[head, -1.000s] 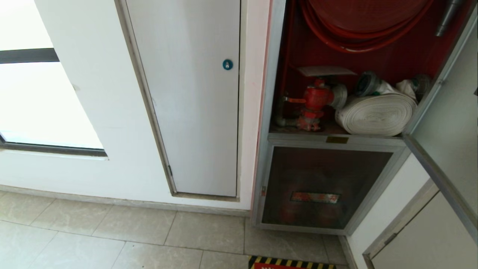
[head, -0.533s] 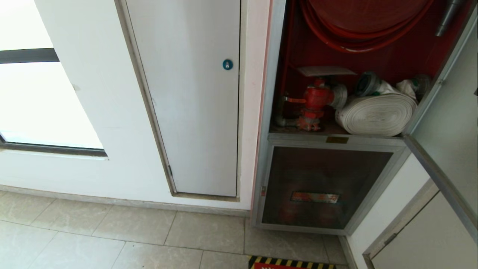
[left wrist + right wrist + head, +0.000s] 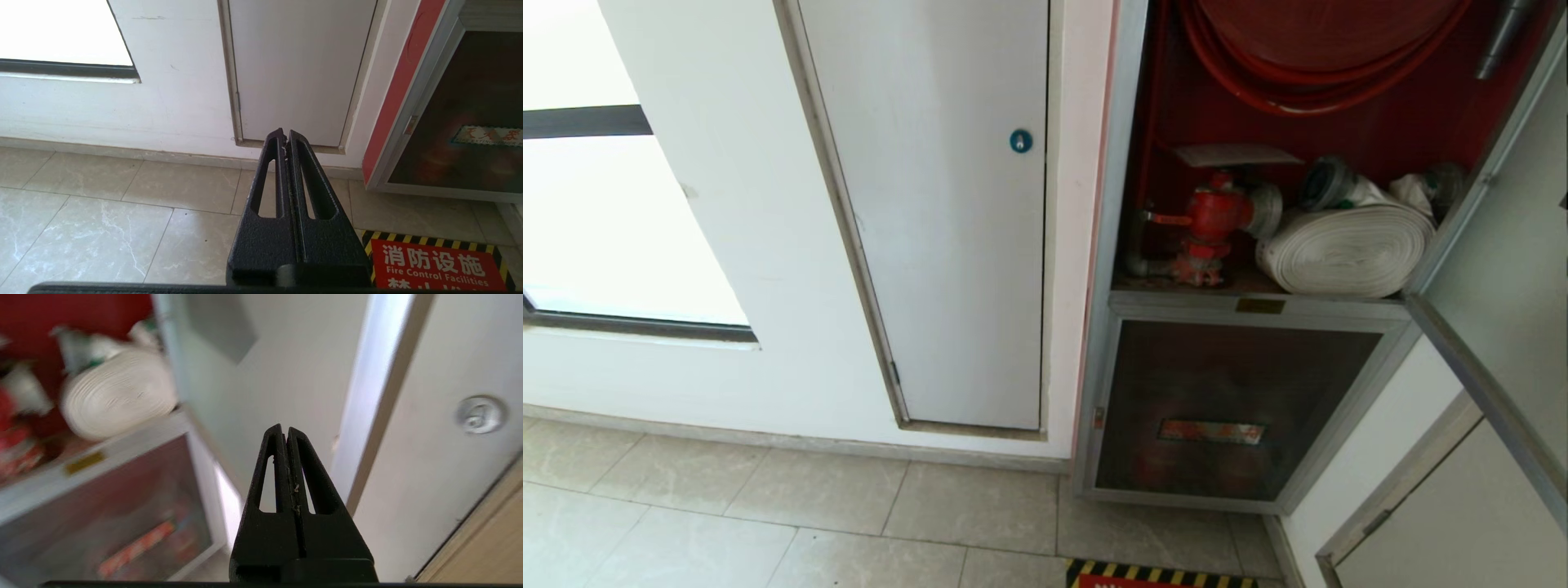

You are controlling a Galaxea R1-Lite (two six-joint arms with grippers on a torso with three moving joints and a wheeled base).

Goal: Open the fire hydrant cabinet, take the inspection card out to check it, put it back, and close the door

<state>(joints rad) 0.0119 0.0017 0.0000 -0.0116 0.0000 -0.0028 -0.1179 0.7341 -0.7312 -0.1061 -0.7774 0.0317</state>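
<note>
The fire hydrant cabinet (image 3: 1112, 245) stands open, its red interior showing. Its door (image 3: 1503, 269) is swung out to the right. A pale flat sheet (image 3: 1233, 155) lies over the red valve (image 3: 1213, 216); I cannot tell whether it is the inspection card. Neither arm shows in the head view. In the right wrist view, my right gripper (image 3: 284, 430) is shut and empty, pointing at the inner face of the open door (image 3: 286, 367), with the cabinet (image 3: 81, 477) off to one side. My left gripper (image 3: 284, 136) is shut and empty, held low over the floor tiles.
A rolled white hose (image 3: 1343, 249) and a red hose reel (image 3: 1323, 57) fill the cabinet above the lower glass panel (image 3: 1225, 408). Left of it is a white panel door with a blue lock (image 3: 1021, 141). A red floor sign (image 3: 433, 265) lies in front.
</note>
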